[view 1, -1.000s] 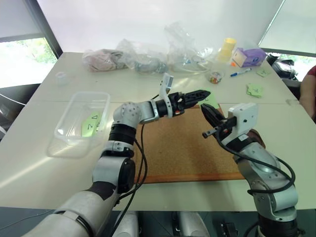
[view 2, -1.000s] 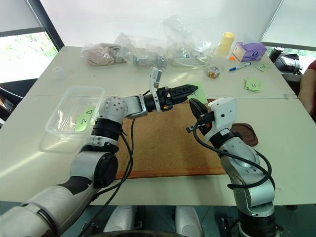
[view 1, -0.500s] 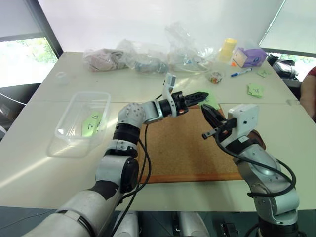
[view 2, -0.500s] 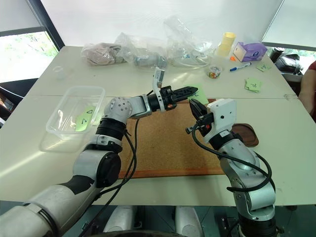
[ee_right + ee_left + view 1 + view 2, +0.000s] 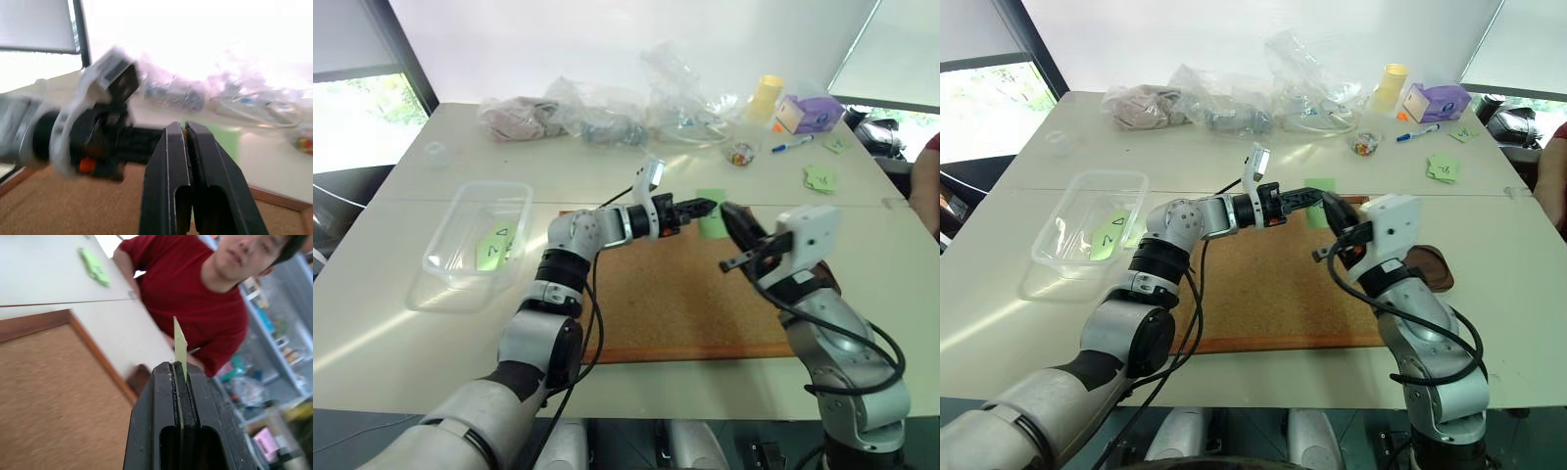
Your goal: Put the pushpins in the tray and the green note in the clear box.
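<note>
Green note [image 5: 711,211] is pinched edge-on in your left pincer [image 5: 705,207]; the box [image 5: 431,279] lies well to your left. Right pincer [image 5: 734,221] is closed on a small yellow pushpin.

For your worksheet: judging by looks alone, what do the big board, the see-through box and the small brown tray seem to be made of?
Board: likely cork, with a speckled matt tan face, in a reddish wood-look frame.
Clear box: probably thin plastic, transparent and glossy; the notes inside show through it.
Tray: dark brown and smooth; wood or plastic, mostly hidden behind the right arm, so uncertain.
</note>
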`<control>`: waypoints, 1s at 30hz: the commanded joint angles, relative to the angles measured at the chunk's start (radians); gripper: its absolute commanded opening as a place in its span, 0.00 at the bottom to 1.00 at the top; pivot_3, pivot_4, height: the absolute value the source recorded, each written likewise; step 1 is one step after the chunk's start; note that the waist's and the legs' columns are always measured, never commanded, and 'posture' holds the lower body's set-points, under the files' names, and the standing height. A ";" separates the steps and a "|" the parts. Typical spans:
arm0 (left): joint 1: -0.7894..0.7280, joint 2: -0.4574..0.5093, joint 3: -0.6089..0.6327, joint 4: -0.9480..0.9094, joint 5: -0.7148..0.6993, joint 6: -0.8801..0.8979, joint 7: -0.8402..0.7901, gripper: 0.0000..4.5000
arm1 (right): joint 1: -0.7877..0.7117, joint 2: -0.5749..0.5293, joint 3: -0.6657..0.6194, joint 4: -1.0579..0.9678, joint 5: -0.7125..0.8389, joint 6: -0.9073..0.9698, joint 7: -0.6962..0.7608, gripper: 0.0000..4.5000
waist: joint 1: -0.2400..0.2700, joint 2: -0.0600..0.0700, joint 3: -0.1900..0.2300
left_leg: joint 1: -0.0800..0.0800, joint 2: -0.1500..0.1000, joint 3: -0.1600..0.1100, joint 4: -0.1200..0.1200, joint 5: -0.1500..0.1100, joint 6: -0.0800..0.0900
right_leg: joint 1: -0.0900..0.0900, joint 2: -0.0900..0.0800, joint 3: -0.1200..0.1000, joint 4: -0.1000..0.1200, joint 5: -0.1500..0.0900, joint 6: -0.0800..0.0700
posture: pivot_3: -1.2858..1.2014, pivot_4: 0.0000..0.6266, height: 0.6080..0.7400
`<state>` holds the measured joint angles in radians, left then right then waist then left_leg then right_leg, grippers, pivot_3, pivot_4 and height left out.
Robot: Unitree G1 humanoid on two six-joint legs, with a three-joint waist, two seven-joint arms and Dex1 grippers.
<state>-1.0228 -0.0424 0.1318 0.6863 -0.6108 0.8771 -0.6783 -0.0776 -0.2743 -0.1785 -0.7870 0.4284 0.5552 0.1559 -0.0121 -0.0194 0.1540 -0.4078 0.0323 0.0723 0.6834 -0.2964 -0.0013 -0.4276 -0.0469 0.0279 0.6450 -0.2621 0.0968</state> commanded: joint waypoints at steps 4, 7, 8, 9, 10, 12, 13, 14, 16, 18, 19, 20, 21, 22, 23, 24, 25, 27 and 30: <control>0.009 0.004 0.036 -0.061 -0.023 0.011 0.020 0.02 | 0.030 0.055 -0.190 -0.025 0.127 0.008 -0.099 0.00 | 0.004 0.000 0.000 | 0.000 0.000 0.000 0.000 0.000 0.000 | 0.000 -0.001 0.000 0.000 0.000 0.000 | 0.52 0.24 0.98; 0.035 0.012 0.030 -0.133 -0.045 0.062 0.014 0.02 | 0.066 0.031 -0.248 0.063 0.096 0.004 -0.113 0.00 | 0.001 0.000 0.000 | -0.001 0.000 0.000 0.000 0.000 0.000 | 0.000 -0.001 0.000 -0.001 0.000 0.000 | 0.52 0.24 0.98; 0.062 0.021 0.002 -0.191 -0.047 0.085 -0.007 0.02 | 0.077 0.011 -0.251 0.110 0.067 0.012 -0.114 0.00 | 0.000 0.000 0.000 | 0.000 0.000 0.000 0.000 0.000 0.000 | 0.000 -0.001 0.000 -0.001 0.000 0.000 | 0.52 0.24 0.98; 0.086 0.028 -0.025 -0.241 -0.046 0.103 -0.023 0.02 | 0.083 -0.005 -0.252 0.147 0.048 0.013 -0.111 0.00 | -0.002 0.000 0.000 | 0.000 0.000 0.000 0.000 0.000 0.000 | 0.000 -0.001 0.000 0.000 0.000 0.000 | 0.52 0.24 0.98; 0.113 0.034 -0.049 -0.295 -0.049 0.122 -0.035 0.02 | 0.085 -0.021 -0.253 0.190 0.036 0.023 -0.113 0.00 | -0.004 0.000 0.000 | 0.000 0.000 0.001 0.000 0.000 0.000 | 0.000 -0.001 0.000 0.000 0.000 0.000 | 0.52 0.24 0.98; 0.153 0.042 -0.080 -0.375 -0.057 0.152 -0.045 0.02 | 0.085 -0.045 -0.250 0.260 0.002 0.027 -0.118 0.00 | -0.003 0.001 0.000 | 0.001 0.000 0.001 0.000 0.000 0.000 | 0.000 0.000 0.001 0.000 0.000 0.000 | 0.52 0.24 0.98; 0.167 0.042 -0.086 -0.402 -0.063 0.163 -0.043 0.02 | 0.084 -0.052 -0.250 0.285 -0.005 0.032 -0.120 0.00 | -0.002 0.001 0.000 | 0.001 0.000 0.001 0.000 0.000 0.000 | 0.000 0.000 0.001 0.001 0.000 0.000 | 0.52 0.24 0.98; 0.178 0.039 -0.086 -0.422 -0.069 0.172 -0.037 0.02 | 0.082 -0.059 -0.246 0.313 -0.019 0.037 -0.122 0.00 | -0.002 0.001 0.000 | 0.001 0.000 0.001 0.000 0.000 0.000 | 0.000 0.000 0.001 0.001 0.000 0.000 | 0.52 0.24 0.98; 0.196 0.031 -0.084 -0.452 -0.076 0.184 -0.022 0.02 | 0.075 -0.064 -0.249 0.360 -0.031 0.043 -0.125 0.00 | -0.001 0.001 0.000 | 0.001 0.000 0.001 0.000 0.000 0.000 | 0.000 0.000 0.001 0.001 0.000 0.000 | 0.52 0.24 0.98; 0.208 0.022 -0.083 -0.469 -0.080 0.188 -0.009 0.02 | 0.070 -0.073 -0.249 0.403 -0.049 0.042 -0.127 0.00 | -0.001 0.001 0.000 | 0.000 0.000 0.001 0.000 0.000 0.000 | 0.000 0.000 0.001 0.001 0.000 0.000 | 0.52 0.24 0.98; 0.211 0.017 -0.080 -0.473 -0.083 0.190 -0.004 0.02 | 0.067 -0.078 -0.249 0.424 -0.061 0.043 -0.130 0.00 | -0.001 0.001 0.000 | 0.001 0.000 0.001 0.000 0.000 0.000 | 0.000 0.000 0.001 0.001 0.000 0.000 | 0.52 0.24 0.98; 0.215 0.013 -0.079 -0.479 -0.086 0.193 0.001 0.02 | 0.067 -0.082 -0.250 0.440 -0.069 0.039 -0.128 0.00 | -0.001 0.001 0.000 | 0.001 0.000 0.001 0.000 0.000 0.000 | 0.000 0.000 0.001 0.001 0.000 0.000 | 0.52 0.24 0.98; 0.217 0.010 -0.079 -0.483 -0.088 0.194 0.005 0.02 | 0.066 -0.085 -0.250 0.452 -0.075 0.036 -0.126 0.00 | 0.000 0.001 0.000 | 0.001 0.000 0.001 0.000 0.000 0.000 | 0.000 0.000 0.001 0.001 0.000 0.000 | 0.52 0.24 0.98; 0.221 0.007 -0.079 -0.489 -0.090 0.196 0.008 0.02 | 0.067 -0.088 -0.251 0.461 -0.082 0.036 -0.125 0.00 | -0.001 0.001 0.000 | 0.001 0.000 0.001 0.000 0.000 0.000 | 0.000 0.000 0.001 0.001 0.000 0.000 | 0.52 0.24 0.98; 0.223 0.006 -0.082 -0.494 -0.092 0.197 0.008 0.02 | 0.068 -0.091 -0.251 0.469 -0.087 0.032 -0.123 0.00 | -0.001 0.001 0.000 | 0.000 0.000 0.001 0.000 0.000 0.000 | 0.000 0.000 0.001 0.001 0.000 0.000 | 0.52 0.24 0.98; 0.226 0.005 -0.084 -0.498 -0.093 0.197 0.008 0.02 | 0.070 -0.094 -0.252 0.475 -0.093 0.035 -0.124 0.00 | -0.001 0.001 0.000 | 0.000 0.000 0.001 0.000 0.000 0.000 | 0.000 0.000 0.001 0.001 0.000 0.000 | 0.52 0.24 0.98; 0.228 0.005 -0.085 -0.502 -0.094 0.198 0.009 0.02 | 0.072 -0.096 -0.252 0.478 -0.098 0.036 -0.124 0.00 | -0.001 0.001 0.000 | 0.000 0.000 0.001 0.000 0.000 0.000 | 0.000 0.000 0.001 0.001 0.000 0.000 | 0.52 0.24 0.98; 0.228 0.003 -0.086 -0.500 -0.095 0.197 0.011 0.01 | 0.075 -0.094 -0.256 0.483 -0.102 0.046 -0.127 0.06 | -0.001 0.001 0.000 | 0.000 0.000 0.001 0.000 0.000 0.000 | 0.000 0.000 0.001 0.001 0.000 0.000 | 0.52 0.24 0.98; 0.228 0.002 -0.087 -0.500 -0.098 0.197 0.012 0.00 | 0.079 -0.086 -0.258 0.486 -0.104 0.038 -0.124 0.30 | -0.001 0.001 0.000 | 0.000 0.000 0.001 0.000 0.000 0.000 | 0.000 0.000 0.001 0.001 0.000 0.000 | 0.52 0.24 0.98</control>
<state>-0.7861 -0.0337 0.0498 0.2218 -0.6867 1.0783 -0.6672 0.0015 -0.3557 -0.4102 -0.2810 0.3283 0.6053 0.0324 -0.0129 -0.0182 0.1537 -0.4073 0.0322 0.0729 0.6832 -0.2962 -0.0016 -0.4276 -0.0472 0.0289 0.6457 -0.2621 0.0968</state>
